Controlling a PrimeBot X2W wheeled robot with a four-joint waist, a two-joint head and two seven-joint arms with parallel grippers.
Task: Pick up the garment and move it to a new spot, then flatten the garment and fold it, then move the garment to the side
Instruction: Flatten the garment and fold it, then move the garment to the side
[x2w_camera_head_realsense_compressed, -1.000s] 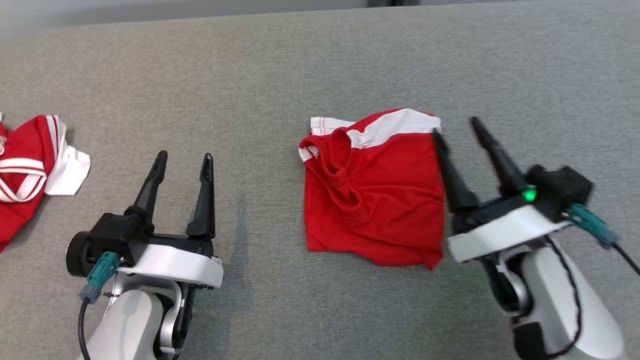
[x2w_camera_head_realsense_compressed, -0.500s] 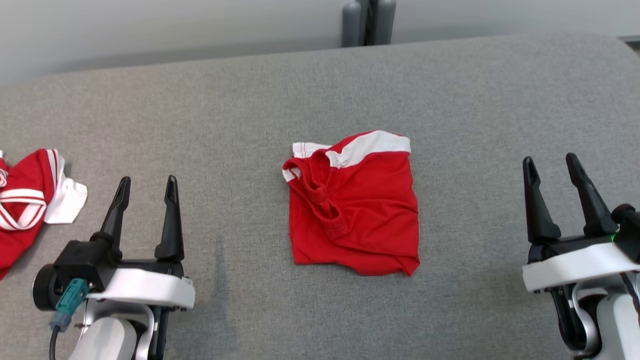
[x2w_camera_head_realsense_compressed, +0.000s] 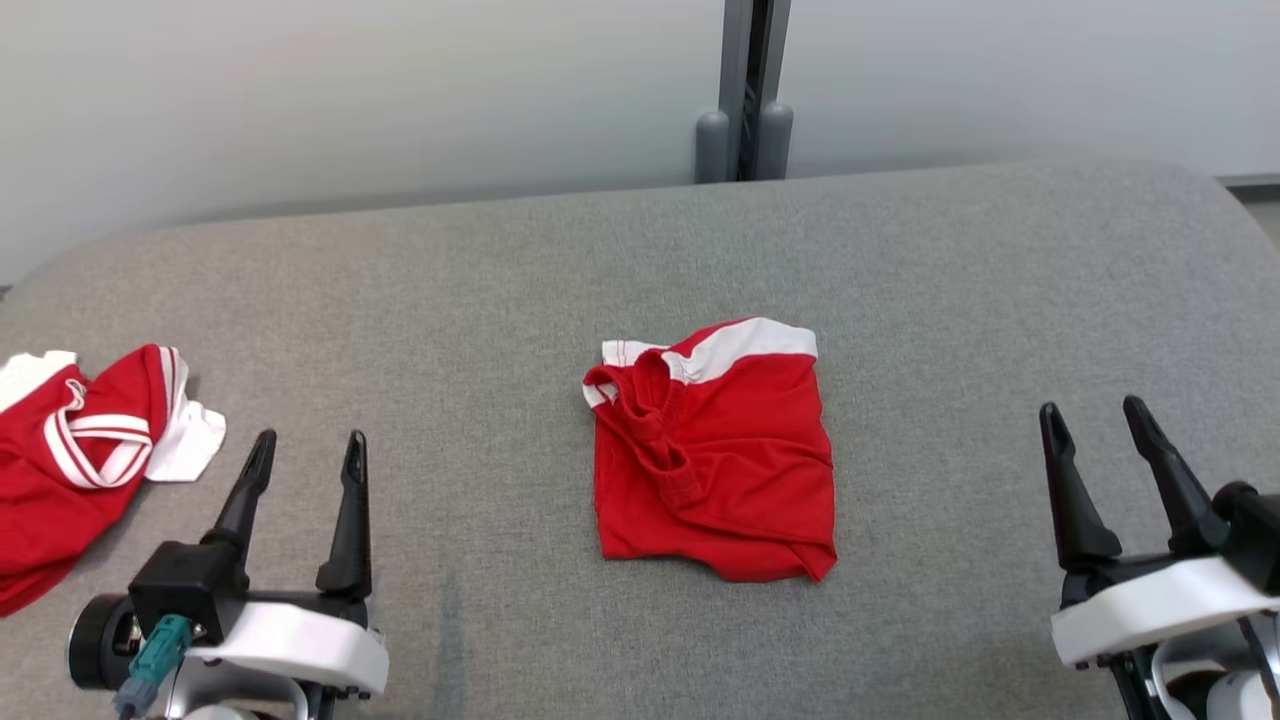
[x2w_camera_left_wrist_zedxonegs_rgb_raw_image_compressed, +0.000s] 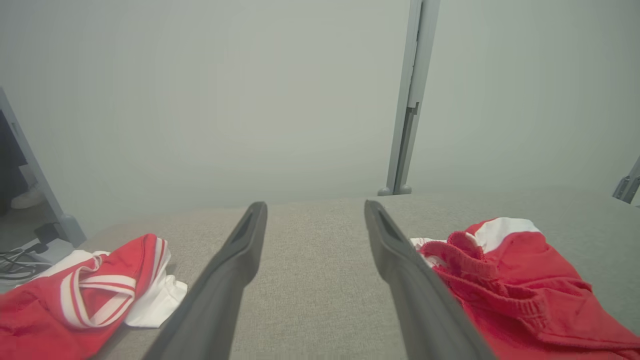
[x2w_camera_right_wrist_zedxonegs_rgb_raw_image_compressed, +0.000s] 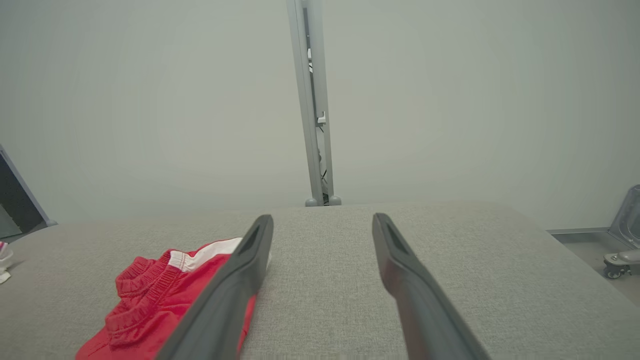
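Right gripper (x2w_camera_head_realsense_compressed: 1090, 407) jaws wide, empty, pulled back from the folded red garment (x2w_camera_head_realsense_compressed: 715, 460) edge it touched a second ago; left gripper (x2w_camera_head_realsense_compressed: 310, 437) wide and empty too. Garment sits mid grey surface (x2w_camera_head_realsense_compressed: 950, 260), fold looks done, side move left. Bare room to the right; striped cloth (x2w_camera_head_realsense_compressed: 90, 450) crowds the left edge
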